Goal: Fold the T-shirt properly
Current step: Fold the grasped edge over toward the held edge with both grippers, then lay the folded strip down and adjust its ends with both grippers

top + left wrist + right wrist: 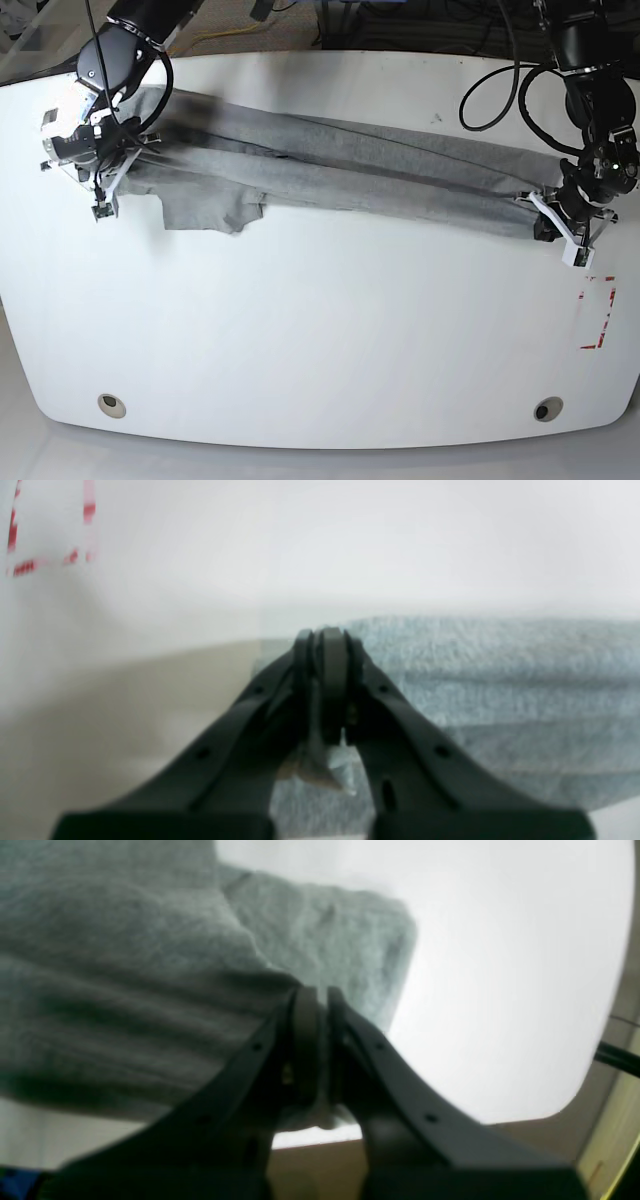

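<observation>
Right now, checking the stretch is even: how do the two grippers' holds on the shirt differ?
The right gripper pinches bunched cloth, a sleeve flap hanging loose beside it; the left gripper pinches a narrow gathered end. The right sits farther back on the table, the left nearer. Both are shut on the T-shirt.

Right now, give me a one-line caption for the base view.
Both arms hold the grey T-shirt stretched across the white table, fingers shut on opposite ends.

The whole white table [320,340] is seen from overhead in the base view. Each wrist view is shot close-up along its own gripper fingers, and the stretched T-shirt [340,170] is shared by all three.
</observation>
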Robot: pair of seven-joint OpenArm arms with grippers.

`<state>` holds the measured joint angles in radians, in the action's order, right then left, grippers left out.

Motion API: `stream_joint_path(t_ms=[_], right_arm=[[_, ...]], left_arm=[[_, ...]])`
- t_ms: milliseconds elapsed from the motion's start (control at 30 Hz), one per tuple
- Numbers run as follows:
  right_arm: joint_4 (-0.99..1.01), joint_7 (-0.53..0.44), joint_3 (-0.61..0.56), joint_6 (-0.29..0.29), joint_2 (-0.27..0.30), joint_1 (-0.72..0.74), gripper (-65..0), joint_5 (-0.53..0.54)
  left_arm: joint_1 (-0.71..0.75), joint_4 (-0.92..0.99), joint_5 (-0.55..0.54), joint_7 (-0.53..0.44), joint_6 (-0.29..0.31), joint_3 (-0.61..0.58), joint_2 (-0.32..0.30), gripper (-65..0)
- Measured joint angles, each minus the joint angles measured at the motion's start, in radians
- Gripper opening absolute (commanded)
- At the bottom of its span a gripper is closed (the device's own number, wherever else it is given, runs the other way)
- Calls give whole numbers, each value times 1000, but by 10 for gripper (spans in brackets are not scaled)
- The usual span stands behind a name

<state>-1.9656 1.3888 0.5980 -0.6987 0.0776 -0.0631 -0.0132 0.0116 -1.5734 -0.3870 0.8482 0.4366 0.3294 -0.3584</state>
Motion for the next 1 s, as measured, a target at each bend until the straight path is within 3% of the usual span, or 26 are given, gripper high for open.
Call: stream_joint_path(t_ms=[133,233,300,367,467,600,767,933,1000], right_arm=[[0,0,0,0,-2,-49,-610,22],[0,-1,0,0,-2,-75,-520,21],[0,0,0,0,-2,-93,-457,21],[0,-1,0,0,-3,-113,-393,21],[0,0,0,0,-3,-130,-306,20],[-35,3,5,0,-2,-132,-270,39],[-36,2,69,0,-8,-124,-271,245],[-34,9,83,2,0,-98,-271,361],[-17,-2,75,1,-6,-86,-271,388]], left_arm=[[8,1,5,-1,0,-1,-1,-650],[34,1,-3,-3,0,-8,-17,-650],[50,1,-2,0,0,-17,-29,-615],[58,2,13,10,-4,-41,-37,-537],[76,0,9,3,-10,-79,-45,-364],[106,-40,0,2,-5,-94,-70,-162],[105,-124,-17,13,-10,-83,-77,-144],[98,-197,-227,22,-3,-35,-79,-144],[94,-196,-232,60,-4,-33,-84,-144]])
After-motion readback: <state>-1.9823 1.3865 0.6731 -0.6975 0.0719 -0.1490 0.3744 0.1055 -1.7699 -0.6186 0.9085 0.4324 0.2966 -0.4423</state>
